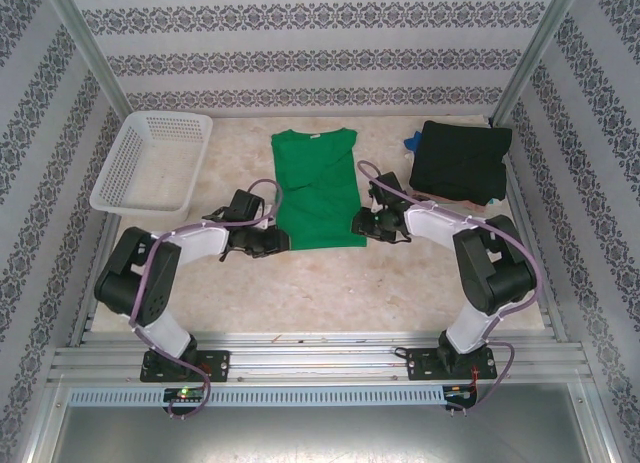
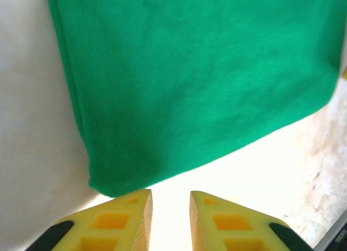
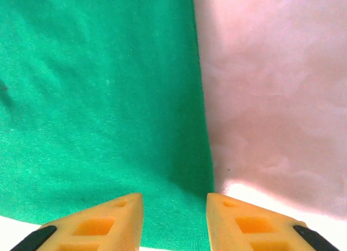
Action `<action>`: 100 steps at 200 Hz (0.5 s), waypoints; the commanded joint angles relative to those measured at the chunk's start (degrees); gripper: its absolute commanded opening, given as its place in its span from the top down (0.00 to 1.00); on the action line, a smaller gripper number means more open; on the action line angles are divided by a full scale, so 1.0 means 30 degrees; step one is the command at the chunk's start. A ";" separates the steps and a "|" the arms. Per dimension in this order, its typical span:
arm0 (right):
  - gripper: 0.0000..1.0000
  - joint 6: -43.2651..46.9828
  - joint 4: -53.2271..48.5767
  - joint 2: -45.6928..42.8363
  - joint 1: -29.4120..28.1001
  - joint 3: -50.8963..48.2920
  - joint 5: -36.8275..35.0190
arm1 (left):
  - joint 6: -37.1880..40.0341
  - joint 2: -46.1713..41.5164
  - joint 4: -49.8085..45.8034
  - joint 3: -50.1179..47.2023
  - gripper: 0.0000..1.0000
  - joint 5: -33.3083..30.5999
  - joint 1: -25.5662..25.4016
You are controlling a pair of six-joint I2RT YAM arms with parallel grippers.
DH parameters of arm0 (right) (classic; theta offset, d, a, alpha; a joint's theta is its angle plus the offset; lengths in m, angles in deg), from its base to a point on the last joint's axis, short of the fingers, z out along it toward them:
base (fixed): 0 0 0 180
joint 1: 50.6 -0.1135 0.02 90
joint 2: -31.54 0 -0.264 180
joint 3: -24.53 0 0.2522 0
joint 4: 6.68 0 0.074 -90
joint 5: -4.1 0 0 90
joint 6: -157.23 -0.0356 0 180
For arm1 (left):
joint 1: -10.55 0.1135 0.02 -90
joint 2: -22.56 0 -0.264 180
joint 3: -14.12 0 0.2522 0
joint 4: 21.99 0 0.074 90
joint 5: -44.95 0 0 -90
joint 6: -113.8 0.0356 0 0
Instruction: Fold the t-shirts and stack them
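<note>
Top external view: green t-shirt [image 1: 316, 188] lies flat at tabletop [image 1: 330, 283] centre; black t-shirt [image 1: 462, 161] sits folded at 2 o'clock. Left end effector [image 1: 272, 243] and right end effector [image 1: 362, 225] are released and empty at the hem's 7 and 5 o'clock corners. Likely next: clamp the 2 corners, then fold toward 12 o'clock.

The green t-shirt [image 1: 316, 188] is a plain bright green with no print, and the wrist views show it as an even emerald knit. The black t-shirt [image 1: 462, 161] is solid black, with a scrap of blue cloth [image 1: 413, 141] at its edge. The basket [image 1: 118, 153] is white with an open lattice pattern. The desk [image 1: 330, 293] is pale cream with faint marbled mottling. The walls [image 1: 300, 63] are white, banded with grey ornamental damask stripes. The arms [image 1: 150, 273] are black and white, trailing mauve cables [image 1: 530, 273]. The left hand [image 2: 171, 199] and the right hand [image 3: 173, 199] are yellow with black patches.
</note>
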 commanded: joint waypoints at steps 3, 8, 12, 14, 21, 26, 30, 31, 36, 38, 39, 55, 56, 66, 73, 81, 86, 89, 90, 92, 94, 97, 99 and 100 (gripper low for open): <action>0.62 0.0269 -0.0201 -0.0671 -0.0854 0.0337 -0.0012 | 0.0150 -0.0742 -0.0847 0.1117 0.72 -0.0680 0.0110; 0.62 0.0322 -0.0207 -0.0571 -0.1093 0.0615 -0.0017 | 0.0396 -0.0472 -0.1081 0.1632 0.71 -0.0663 0.0125; 0.62 0.0358 -0.0179 -0.0437 -0.1324 0.0826 -0.0061 | 0.0656 -0.0144 -0.1241 0.2085 0.71 -0.0680 0.0142; 0.62 0.0366 -0.0142 -0.0353 -0.1422 0.0899 -0.0072 | 0.0767 0.0068 -0.1345 0.2322 0.71 -0.0675 0.0143; 0.62 0.0424 -0.0064 -0.0006 -0.1695 0.1287 -0.0080 | 0.1094 0.0865 -0.1838 0.3223 0.71 -0.0672 0.0156; 0.62 0.0454 -0.0058 0.0307 -0.1777 0.1487 0.0001 | 0.1249 0.1483 -0.2219 0.3870 0.72 -0.0522 0.0171; 0.62 0.0454 -0.0043 0.0559 -0.1814 0.1650 0.0117 | 0.1388 0.1957 -0.2457 0.4347 0.74 -0.0256 0.0172; 0.62 0.0455 -0.0023 0.0635 -0.1815 0.1682 0.0138 | 0.1433 0.2059 -0.2460 0.4429 0.74 -0.0186 0.0172; 0.62 0.0459 0.0090 0.0944 -0.1787 0.1713 0.0210 | 0.1519 0.2528 -0.2392 0.4791 0.75 0.0188 0.0172; 0.62 0.0449 0.0137 0.1069 -0.1772 0.1706 0.0201 | 0.1532 0.2721 -0.2313 0.4859 0.76 0.0296 0.0172; 0.62 0.0453 0.0155 0.1124 -0.1765 0.1710 0.0165 | 0.1519 0.2793 -0.2271 0.4860 0.76 0.0324 0.0158; 0.62 0.0237 0.0657 0.1748 -0.1406 0.1251 0.0123 | 0.1303 0.3555 -0.1443 0.4481 0.75 0.0367 0.0187; 0.63 0.0229 0.0664 0.1786 -0.1377 0.1204 0.0126 | 0.1302 0.3605 -0.1426 0.4422 0.76 0.0345 0.0194; 0.63 0.0109 0.0700 0.1867 -0.1084 0.0817 0.0157 | 0.1223 0.3871 -0.1266 0.3890 0.76 0.0252 0.0309; 0.63 0.0035 0.0783 0.1784 -0.0850 0.0464 0.0060 | 0.1134 0.3872 -0.0996 0.3388 0.76 0.0333 0.0415; 0.63 0.0040 0.0839 0.1639 -0.0563 0.0088 0.0093 | 0.0922 0.3767 -0.0495 0.2657 0.75 0.0357 0.0534; 0.63 0.0071 0.0785 0.1469 -0.0396 -0.0123 0.0122 | 0.0757 0.3623 -0.0170 0.2092 0.75 0.0377 0.0645; 0.63 0.0111 0.0758 0.1384 -0.0295 -0.0219 0.0136 | 0.0673 0.3545 0.0024 0.1817 0.75 0.0417 0.0671; 0.63 0.0137 0.0744 0.1355 -0.0294 -0.0263 0.0132 | 0.0651 0.3497 0.0084 0.1728 0.75 0.0428 0.0671; 0.63 0.0164 0.0718 0.1289 -0.0227 -0.0333 0.0130 | 0.0597 0.3469 0.0210 0.1595 0.75 0.0451 0.0707; 0.63 0.0207 0.0697 0.1236 -0.0174 -0.0388 0.0129 | 0.0562 0.3396 0.0315 0.1445 0.75 0.0472 0.0709; 0.63 0.0257 0.0634 0.1098 -0.0091 -0.0461 0.0092 | 0.0488 0.3311 0.0437 0.1267 0.75 0.0510 0.0748; 0.63 0.0296 0.0581 0.1049 -0.0067 -0.0500 0.0069 | 0.0461 0.3261 0.0481 0.1180 0.75 0.0516 0.0756; 0.63 0.0318 0.0538 0.1012 -0.0048 -0.0506 0.0055 | 0.0442 0.3238 0.0503 0.1131 0.75 0.0536 0.0757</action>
